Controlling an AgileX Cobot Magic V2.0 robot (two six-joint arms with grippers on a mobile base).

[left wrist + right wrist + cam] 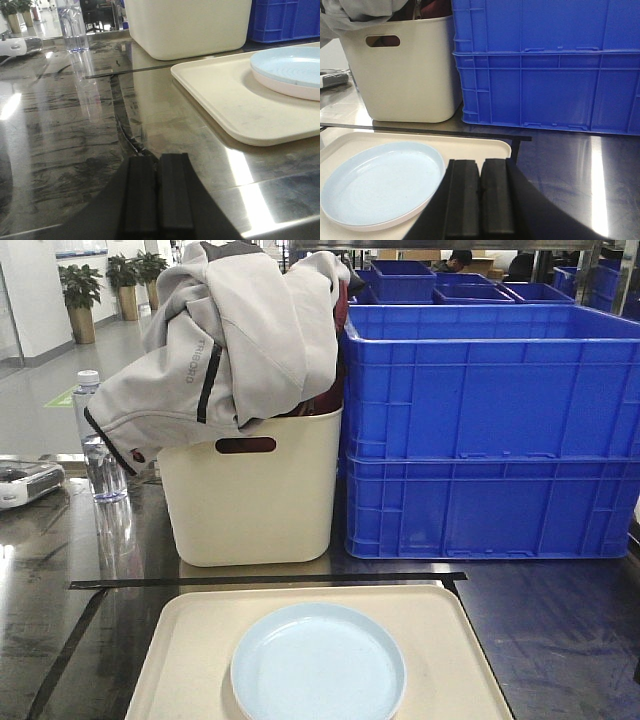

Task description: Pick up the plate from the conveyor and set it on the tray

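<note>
A pale blue plate (382, 182) lies flat on the cream tray (470, 145), just ahead and to the left of the right gripper (480, 192), whose jaws are pressed together and empty. The left gripper (159, 192), likewise closed on nothing, hovers over bare steel with the tray off to its right. The conveyor is out of view. A careless sweep could nudge the plate.

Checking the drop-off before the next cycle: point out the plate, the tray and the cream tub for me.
plate (318, 660): front view, on its flat light-blue centre.
tray (195, 640): front view, on bare cream surface left of the plate.
cream tub (250, 505): front view, on its front wall below the handle slot.
</note>
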